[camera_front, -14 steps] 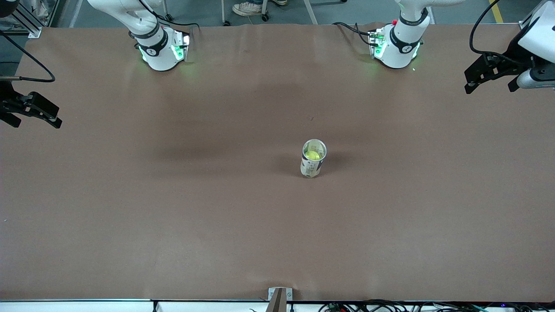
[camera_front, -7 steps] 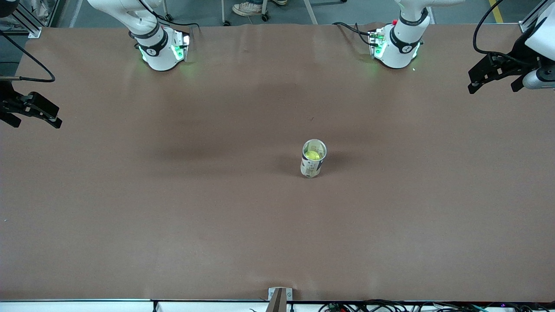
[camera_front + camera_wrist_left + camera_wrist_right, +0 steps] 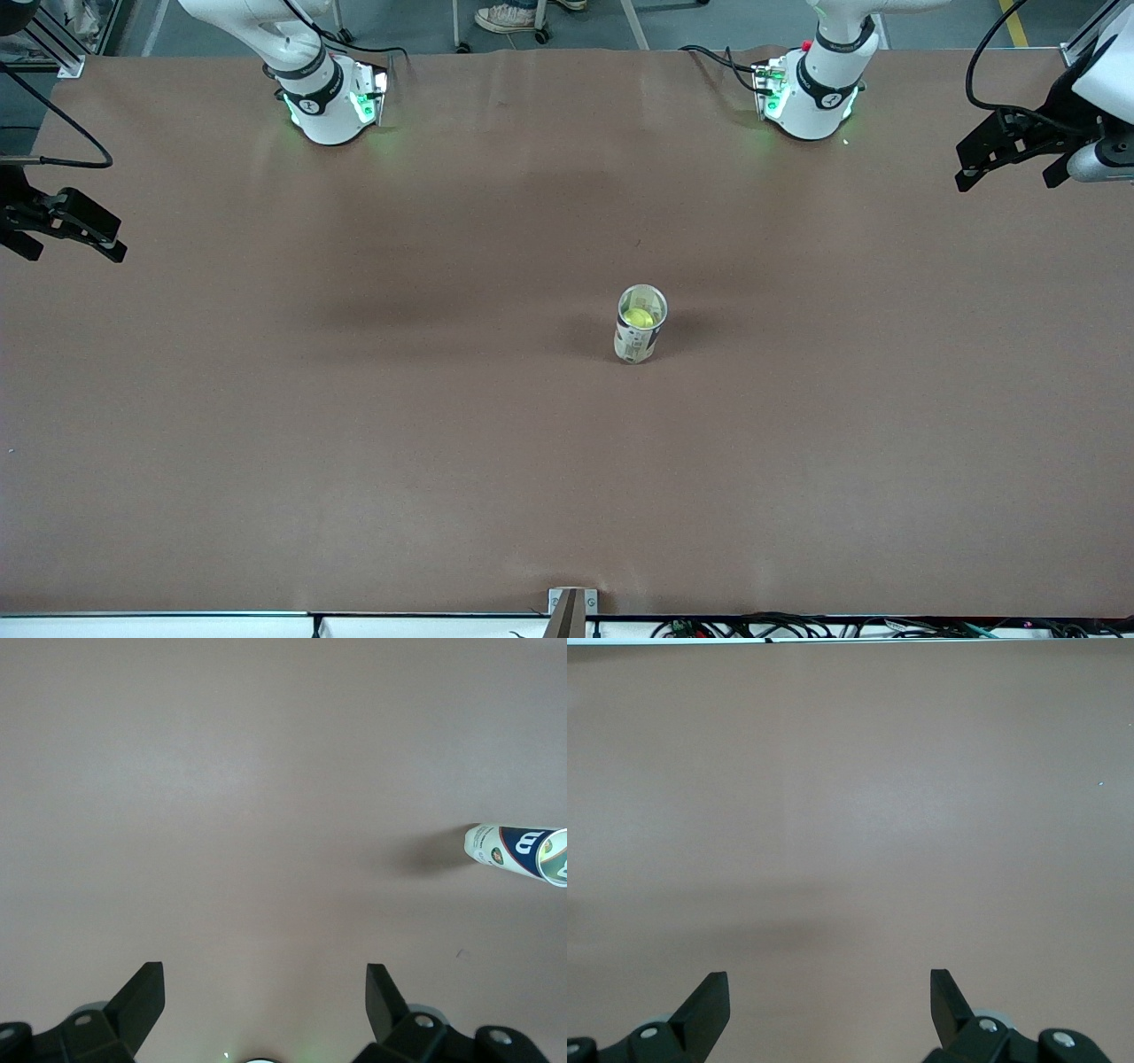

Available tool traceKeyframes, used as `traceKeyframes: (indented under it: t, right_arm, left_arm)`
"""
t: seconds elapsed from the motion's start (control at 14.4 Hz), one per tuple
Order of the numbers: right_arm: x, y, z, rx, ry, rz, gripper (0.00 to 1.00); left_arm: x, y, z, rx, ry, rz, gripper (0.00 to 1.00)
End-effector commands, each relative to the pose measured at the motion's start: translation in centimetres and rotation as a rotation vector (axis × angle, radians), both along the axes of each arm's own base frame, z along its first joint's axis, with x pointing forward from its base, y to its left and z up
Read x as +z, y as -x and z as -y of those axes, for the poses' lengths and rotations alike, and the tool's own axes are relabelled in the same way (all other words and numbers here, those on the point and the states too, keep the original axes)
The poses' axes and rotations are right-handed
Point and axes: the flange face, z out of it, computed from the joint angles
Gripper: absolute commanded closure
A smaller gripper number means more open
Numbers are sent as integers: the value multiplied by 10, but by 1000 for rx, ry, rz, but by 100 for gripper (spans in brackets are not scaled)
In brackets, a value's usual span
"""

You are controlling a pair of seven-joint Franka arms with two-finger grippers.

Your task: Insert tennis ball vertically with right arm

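A clear tennis ball can [image 3: 640, 324] with a printed label stands upright near the middle of the table, and a yellow-green tennis ball [image 3: 638, 316] sits inside it. The can also shows in the left wrist view [image 3: 518, 854]. My right gripper [image 3: 66, 235] is open and empty, raised over the right arm's end of the table; in the right wrist view [image 3: 829, 992] only bare table lies under it. My left gripper [image 3: 1010, 159] is open and empty, raised over the left arm's end of the table, and shows in the left wrist view [image 3: 264, 988].
Brown paper covers the table [image 3: 354, 443]. The two arm bases [image 3: 330, 102] [image 3: 808, 93] stand along the table edge farthest from the front camera. A small metal bracket [image 3: 571, 604] sits at the nearest edge.
My left gripper has drifted a little toward the left arm's end of the table and away from the front camera. The right gripper, the can and the ball have not moved.
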Motion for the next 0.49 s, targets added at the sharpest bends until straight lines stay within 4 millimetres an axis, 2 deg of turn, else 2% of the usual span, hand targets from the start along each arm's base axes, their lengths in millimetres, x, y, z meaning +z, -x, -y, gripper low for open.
traceKeyframes:
  t: [0.0, 0.42]
  right_arm:
    - [-1, 1, -1, 4, 23, -1, 0]
    - [-5, 1, -1, 5, 22, 1, 0]
  left_arm:
    - [4, 7, -2, -12, 11, -1, 0]
    - [5, 7, -2, -12, 11, 0, 0]
